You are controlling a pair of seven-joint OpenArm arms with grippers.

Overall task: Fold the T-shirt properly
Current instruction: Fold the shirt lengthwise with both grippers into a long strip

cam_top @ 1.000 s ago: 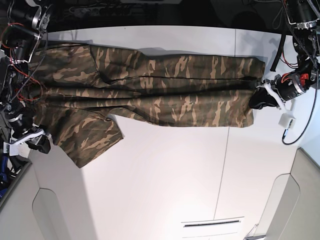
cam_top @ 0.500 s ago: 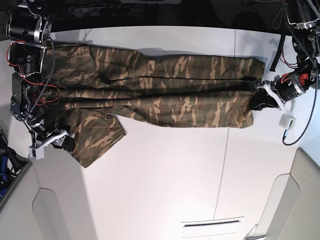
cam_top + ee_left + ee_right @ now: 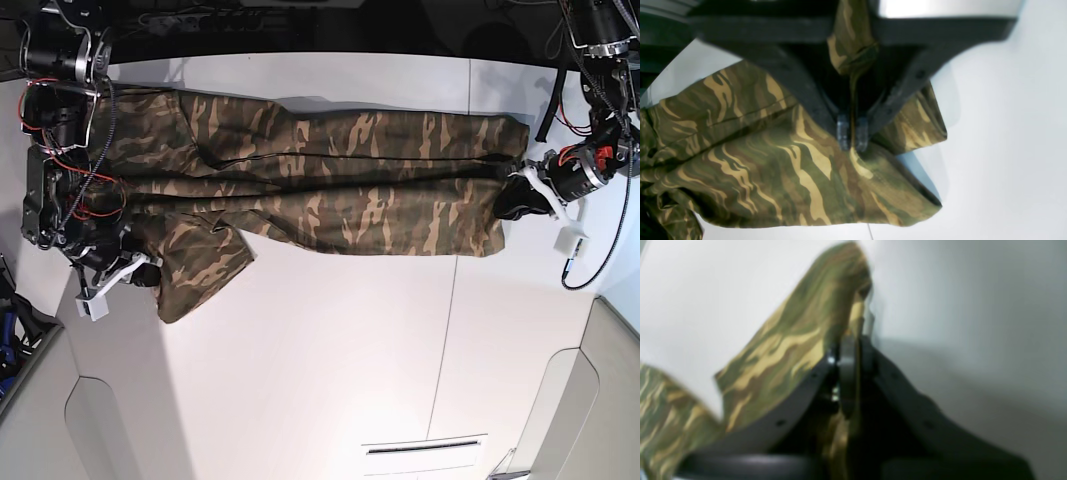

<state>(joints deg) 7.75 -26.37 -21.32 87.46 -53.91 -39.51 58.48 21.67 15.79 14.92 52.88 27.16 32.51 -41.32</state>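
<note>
The camouflage T-shirt [image 3: 330, 190] lies stretched lengthwise across the far part of the white table [image 3: 350, 380]. My left gripper [image 3: 512, 203] is at the shirt's right end, shut on a pinch of its edge. In the left wrist view the left gripper [image 3: 852, 136] clamps a fold of the shirt [image 3: 773, 166] well above the table. My right gripper [image 3: 148, 272] is at the shirt's left end, shut on the sleeve edge. In the right wrist view the right gripper [image 3: 848, 346] holds a raised flap of the shirt [image 3: 790, 340]. The collar and label are hidden.
Grey panels sit at the near left [image 3: 110, 430] and near right [image 3: 590, 400] corners. A narrow slot [image 3: 425, 447] is near the front. A small white box [image 3: 572, 240] hangs on a cable beside the left arm. A dark edge with cables runs along the back.
My right gripper has moved inward, to the right in the base view, and has closed on the sleeve edge. The left gripper has stayed put.
</note>
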